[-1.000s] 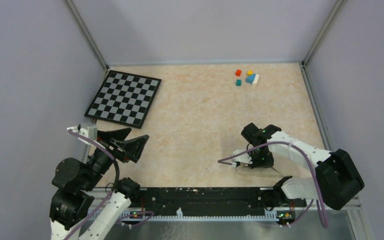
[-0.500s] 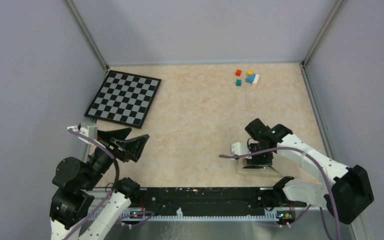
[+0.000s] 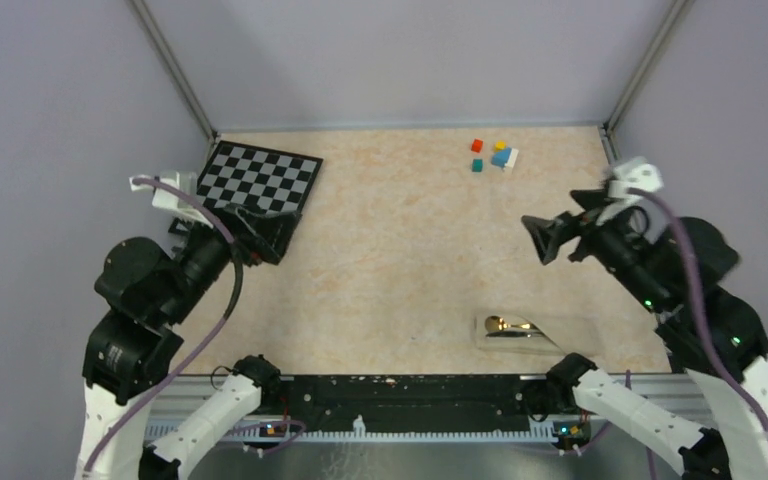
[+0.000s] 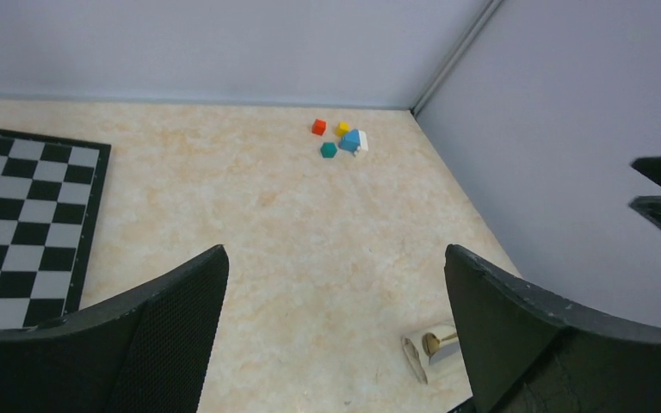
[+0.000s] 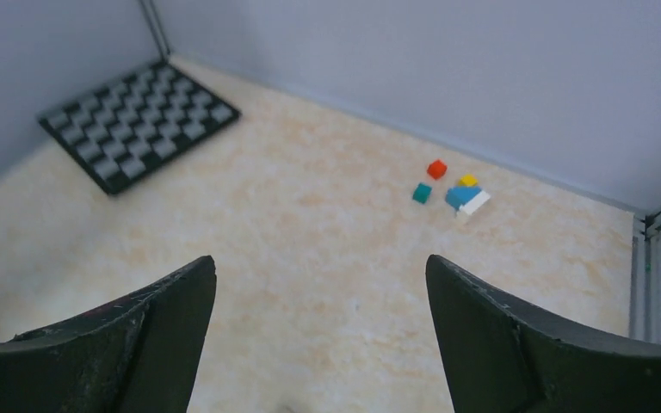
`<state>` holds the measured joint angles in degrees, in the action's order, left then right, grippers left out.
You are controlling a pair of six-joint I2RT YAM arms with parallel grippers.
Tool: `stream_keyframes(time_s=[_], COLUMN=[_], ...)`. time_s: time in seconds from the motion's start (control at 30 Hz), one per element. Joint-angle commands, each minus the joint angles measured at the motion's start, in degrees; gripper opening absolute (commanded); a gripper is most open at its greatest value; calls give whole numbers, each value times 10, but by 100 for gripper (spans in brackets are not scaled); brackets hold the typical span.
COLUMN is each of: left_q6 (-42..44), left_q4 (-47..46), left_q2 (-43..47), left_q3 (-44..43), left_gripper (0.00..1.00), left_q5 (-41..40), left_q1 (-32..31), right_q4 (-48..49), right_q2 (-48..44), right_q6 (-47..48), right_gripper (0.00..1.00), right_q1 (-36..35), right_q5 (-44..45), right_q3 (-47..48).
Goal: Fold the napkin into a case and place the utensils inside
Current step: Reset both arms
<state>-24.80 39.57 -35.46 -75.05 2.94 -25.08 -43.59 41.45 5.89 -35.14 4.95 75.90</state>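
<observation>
The case [image 3: 540, 333] lies as a narrow layered strip on the table [image 3: 400, 240], close to the near edge and toward the near right corner. Its long axis runs left to right, roughly parallel to that edge. Of the utensils [image 3: 501, 323] you can make out a small round gold spoon head at the strip's left end, which reads as tucked into the fold, and beside it long metal parts running right. The handles are too hidden to tell apart. From how things lie, the filling looks done or nearly so.

Any touch-up on the strip is best done with the right arm. The right gripper [image 3: 535, 238] hangs well above the table near the right edge, and the case sits below it and back toward the near edge. Its wrist camera looks out across the table at the far corner, and the strip is out of that view. Its jaws stand wide apart with nothing between them and nothing touching the pads.

The left gripper [image 3: 260, 232] is well apart from the case. It is raised over the near corner of the checkerboard [image 3: 250, 185] by the left edge, so most of the table's width separates it from the strip. In its wrist view the strip's left end shows low down, beside the right-hand finger. Its jaws are also spread wide and empty. The coloured cubes [image 3: 492, 155] sit off by the far edge, clear of everything.
</observation>
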Motion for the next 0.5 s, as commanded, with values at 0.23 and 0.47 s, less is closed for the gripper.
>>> stream_keyframes(time_s=[0.23, 0.47], left_q6=[0, -7], left_q4=[29, -11], left_q2=[-134, -124], left_q3=[-268, -284], left_gripper=[99, 99], left_q5=[-36, -35], left_q1=[-2, -2], right_q4=[38, 2], right_q2=[-100, -124], right_q6=[-182, -172], right_gripper=[89, 90], right_q1=[-2, -3], right_q5=[198, 247], right_q3=[182, 242])
